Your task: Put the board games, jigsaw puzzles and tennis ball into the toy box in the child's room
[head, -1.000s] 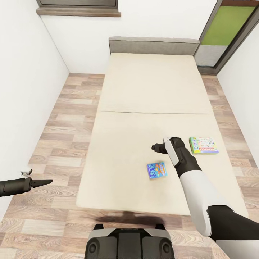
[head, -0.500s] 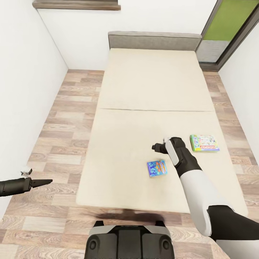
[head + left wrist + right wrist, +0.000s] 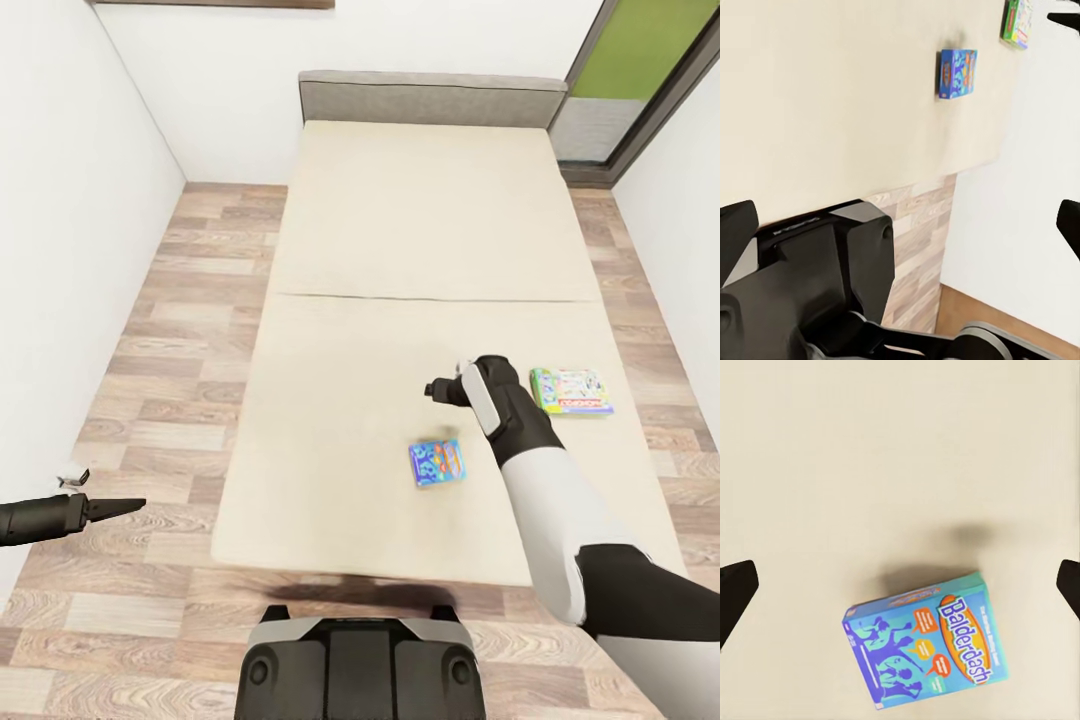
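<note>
Two board games lie on the beige bed (image 3: 400, 250). The blue one (image 3: 437, 462) sits near the foot end; its cover (image 3: 926, 649) reads "Balderdash". The green and white one (image 3: 571, 390) is further right, near the mattress edge. My right gripper (image 3: 438, 389) hangs open over the mattress, a little beyond the blue game, with its dark fingertips (image 3: 735, 589) spread wide and nothing between them. My left gripper (image 3: 120, 508) is out over the floor left of the bed, open and empty, its fingertips (image 3: 735, 232) wide apart. The blue game (image 3: 958, 73) and the green one (image 3: 1016, 21) appear in the left wrist view too.
Wood plank floor (image 3: 170, 330) runs along the bed's left side, up to a white wall (image 3: 70, 250). A grey headboard (image 3: 430, 98) closes the far end. A door with a green panel (image 3: 640, 60) stands at the back right. My base (image 3: 360, 665) is at the bed's foot.
The whole picture has slid so the bed sits a little higher in it: the camera moved. My right gripper stays over the mattress by the blue game. The left arm holds its place.
</note>
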Motion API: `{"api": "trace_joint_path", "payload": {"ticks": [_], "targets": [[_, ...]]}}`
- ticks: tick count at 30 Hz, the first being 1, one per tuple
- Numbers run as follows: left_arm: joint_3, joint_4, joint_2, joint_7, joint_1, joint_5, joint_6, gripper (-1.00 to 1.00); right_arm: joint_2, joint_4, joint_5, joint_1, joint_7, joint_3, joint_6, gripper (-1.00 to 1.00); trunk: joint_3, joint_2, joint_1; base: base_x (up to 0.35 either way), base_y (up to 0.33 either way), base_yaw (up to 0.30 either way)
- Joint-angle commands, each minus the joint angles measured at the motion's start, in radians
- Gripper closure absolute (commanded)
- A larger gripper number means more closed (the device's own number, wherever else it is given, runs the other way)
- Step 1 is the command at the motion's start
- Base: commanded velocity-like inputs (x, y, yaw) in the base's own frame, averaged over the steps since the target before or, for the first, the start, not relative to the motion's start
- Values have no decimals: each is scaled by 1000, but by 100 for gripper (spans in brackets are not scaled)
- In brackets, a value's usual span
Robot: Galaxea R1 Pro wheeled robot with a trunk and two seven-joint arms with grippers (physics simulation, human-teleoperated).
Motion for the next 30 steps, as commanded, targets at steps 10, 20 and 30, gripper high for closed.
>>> {"api": "trace_joint_path", "payload": {"ticks": [10, 20, 30], "targets": [[0, 0, 0, -4, 0, 0, 11, -100, 0, 1, -10, -23, -18, -2, 32, -100, -18, -2, 0, 0, 0, 0], [0, 0, 1, -4, 0, 0, 11, -100, 0, 1, -10, -24, -18, -2, 35, -100, -34, -2, 0, 0, 0, 0], [0, 0, 3, -4, 0, 0, 11, -100, 0, 1, -11, -24, -18, -3, 35, -100, -51, -2, 0, 0, 0, 0]]}}
